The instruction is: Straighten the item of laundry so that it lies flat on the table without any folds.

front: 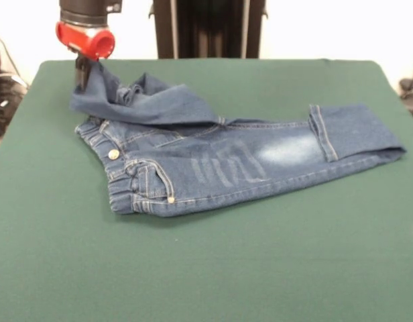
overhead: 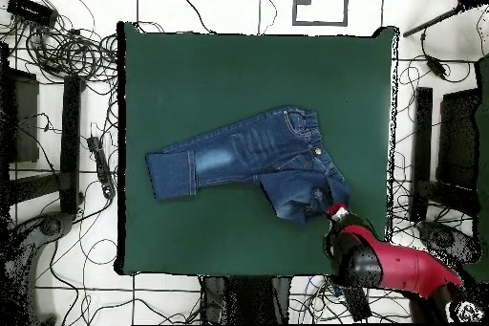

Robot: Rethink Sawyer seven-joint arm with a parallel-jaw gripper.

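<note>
The item of laundry [front: 213, 161], a small pair of dark blue jeans with faded patches, lies on the green table [front: 206, 268]. Its waistband and metal button face front left. One leg stretches right, with its cuff [front: 340, 131] folded back. The other leg is doubled over the waist and rises in a peak to my gripper [front: 82, 75] at the table's far left. The gripper is shut on that cloth and holds it a little above the table. In the overhead view the jeans [overhead: 239, 155] lie across the table's [overhead: 210, 64] middle, with the gripper [overhead: 334, 213] at their lower right end.
Bare green felt surrounds the jeans on all sides, widest toward the front edge [front: 206, 315]. In the overhead view, cables [overhead: 67, 45] and dark stands [overhead: 72, 141] lie on the floor around the table.
</note>
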